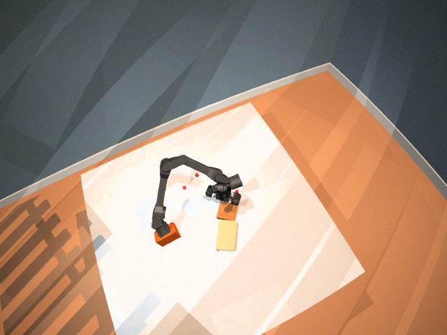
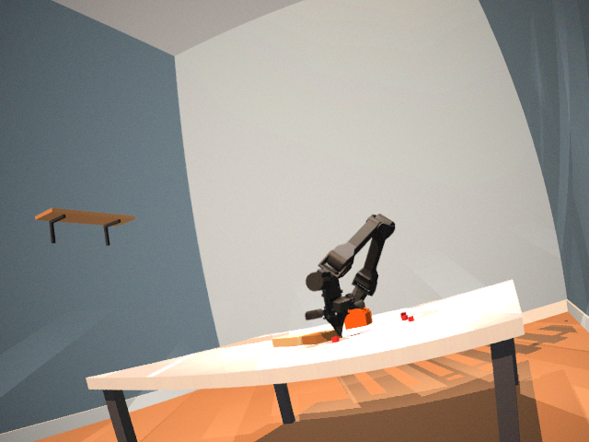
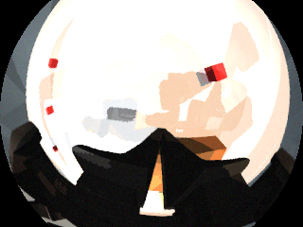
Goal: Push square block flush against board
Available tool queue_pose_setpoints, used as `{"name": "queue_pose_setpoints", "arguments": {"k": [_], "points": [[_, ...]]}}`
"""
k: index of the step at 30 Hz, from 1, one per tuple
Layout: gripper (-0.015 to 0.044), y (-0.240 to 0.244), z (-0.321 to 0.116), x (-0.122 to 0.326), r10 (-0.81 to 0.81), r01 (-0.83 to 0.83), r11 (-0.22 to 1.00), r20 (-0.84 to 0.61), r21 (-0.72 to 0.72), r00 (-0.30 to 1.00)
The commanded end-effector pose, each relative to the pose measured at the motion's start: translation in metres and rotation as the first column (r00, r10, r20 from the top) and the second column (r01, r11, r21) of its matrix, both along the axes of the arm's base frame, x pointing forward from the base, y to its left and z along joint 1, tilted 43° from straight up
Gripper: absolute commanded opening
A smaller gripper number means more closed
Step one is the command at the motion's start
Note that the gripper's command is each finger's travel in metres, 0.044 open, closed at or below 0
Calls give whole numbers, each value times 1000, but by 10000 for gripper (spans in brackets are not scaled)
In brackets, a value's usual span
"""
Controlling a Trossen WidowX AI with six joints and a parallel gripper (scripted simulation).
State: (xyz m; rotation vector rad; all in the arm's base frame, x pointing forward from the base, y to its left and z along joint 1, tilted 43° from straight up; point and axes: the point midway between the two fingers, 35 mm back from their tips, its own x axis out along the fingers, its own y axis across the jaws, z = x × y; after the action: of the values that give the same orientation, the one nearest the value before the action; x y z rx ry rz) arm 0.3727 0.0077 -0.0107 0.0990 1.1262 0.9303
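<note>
The orange square block (image 1: 226,213) (image 2: 319,337) (image 3: 215,143) lies flat at the near end of the pale yellow board (image 1: 226,236) (image 2: 285,341). In the top view the block's side faces the board's short end with at most a very thin gap; contact is not clear. Its corners look slightly left of the board's corners. My gripper (image 1: 225,202) (image 2: 340,334) (image 3: 162,131) is shut and empty, with its tips low at the block's side away from the board. The fingers hide part of the block in the wrist view.
A small red cube (image 1: 237,191) (image 2: 334,339) (image 3: 216,72) lies close to the gripper. Two more red cubes, one (image 1: 196,174) and another (image 1: 184,187), lie under the arm's span. The orange robot base (image 1: 167,234) (image 2: 357,319) stands left of the board in the top view.
</note>
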Motion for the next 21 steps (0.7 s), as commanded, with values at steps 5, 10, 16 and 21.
{"name": "queue_pose_setpoints", "arguments": {"k": [5, 10, 16, 21], "points": [[0, -3, -6, -8, 3, -3, 1000, -9, -6, 1000], [0, -5, -8, -10, 3, -3, 1000, -9, -7, 1000], [0, -5, -7, -8, 3, -3, 1000, -9, -6, 1000], [0, -2, -4, -1, 3, -3, 1000, -9, -6, 1000]]}}
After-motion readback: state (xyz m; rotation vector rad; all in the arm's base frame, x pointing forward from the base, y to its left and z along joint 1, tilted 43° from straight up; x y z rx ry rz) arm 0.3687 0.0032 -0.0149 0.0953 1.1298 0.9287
